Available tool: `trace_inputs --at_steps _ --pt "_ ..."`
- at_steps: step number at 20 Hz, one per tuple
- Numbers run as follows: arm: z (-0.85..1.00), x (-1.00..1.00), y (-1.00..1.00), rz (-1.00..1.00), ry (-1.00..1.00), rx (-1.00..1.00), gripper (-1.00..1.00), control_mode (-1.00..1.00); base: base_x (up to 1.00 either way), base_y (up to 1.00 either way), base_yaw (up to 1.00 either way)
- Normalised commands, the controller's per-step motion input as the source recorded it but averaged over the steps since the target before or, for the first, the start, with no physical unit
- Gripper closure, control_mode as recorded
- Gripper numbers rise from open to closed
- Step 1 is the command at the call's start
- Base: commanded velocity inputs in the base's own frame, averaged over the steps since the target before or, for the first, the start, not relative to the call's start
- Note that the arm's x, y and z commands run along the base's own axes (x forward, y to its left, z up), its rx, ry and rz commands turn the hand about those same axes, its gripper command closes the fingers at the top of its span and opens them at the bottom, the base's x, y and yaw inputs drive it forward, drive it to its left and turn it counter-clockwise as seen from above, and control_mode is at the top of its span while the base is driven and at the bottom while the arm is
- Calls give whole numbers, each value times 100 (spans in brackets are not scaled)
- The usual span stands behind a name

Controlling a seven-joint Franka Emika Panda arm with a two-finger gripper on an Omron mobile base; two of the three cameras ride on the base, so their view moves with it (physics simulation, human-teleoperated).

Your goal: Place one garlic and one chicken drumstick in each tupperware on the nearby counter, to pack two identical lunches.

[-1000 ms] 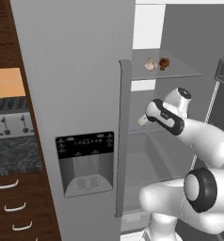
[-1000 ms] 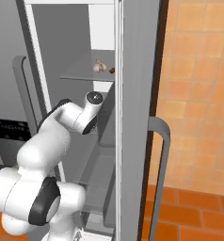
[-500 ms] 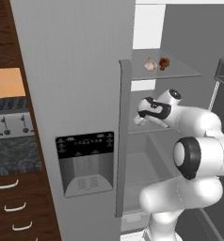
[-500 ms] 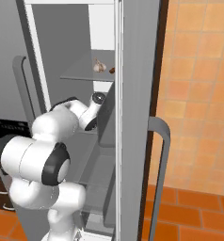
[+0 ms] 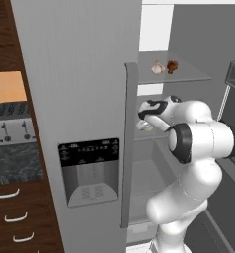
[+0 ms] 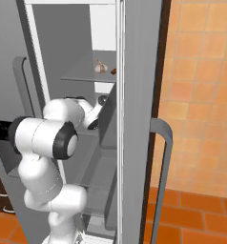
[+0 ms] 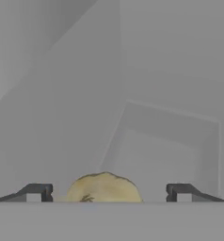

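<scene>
While the fridge point(image 5: 80, 99) stands open, the white arm point(image 5: 198, 138) reaches inside to the middle shelf point(image 5: 154, 134), its tool point(image 7: 104, 194) set around a pale, rounded item point(image 7: 103, 189) lying there. Seen from the hand, the two dark fingertips point(image 7: 36, 192) stand wide apart on either side of that yellowish lump, with clear gaps between each tip and the item; nothing is clamped. From the left base view the same pale item point(image 5: 143, 125) sits on the middle shelf just under the arm's wrist, close to the fridge's closed left door. What it is cannot be told for sure. One shelf higher in the fridge point(image 5: 174, 75), a garlic bulb point(image 5: 158, 67) lies beside a brown chicken drumstick point(image 5: 172, 66), the two close but apart. Left of the fridge, a toaster point(image 5: 10, 123) rests on the speckled stone surface point(image 5: 16, 165) above dark wood drawers point(image 5: 18, 217) with silver handles.
</scene>
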Motion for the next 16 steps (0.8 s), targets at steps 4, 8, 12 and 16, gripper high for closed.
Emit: trace_inputs --at_steps 4,8,12,16 --pt "-52 8 -10 0 3 0 100 -100 0 0 0" --pt "-70 -22 0 0 8 -4 100 -100 0 0 0" --pt "-14 -68 1 0 -4 -1 100 -100 0 0 0" --pt "4 -100 0 0 -12 0 100 -100 0 0 0"
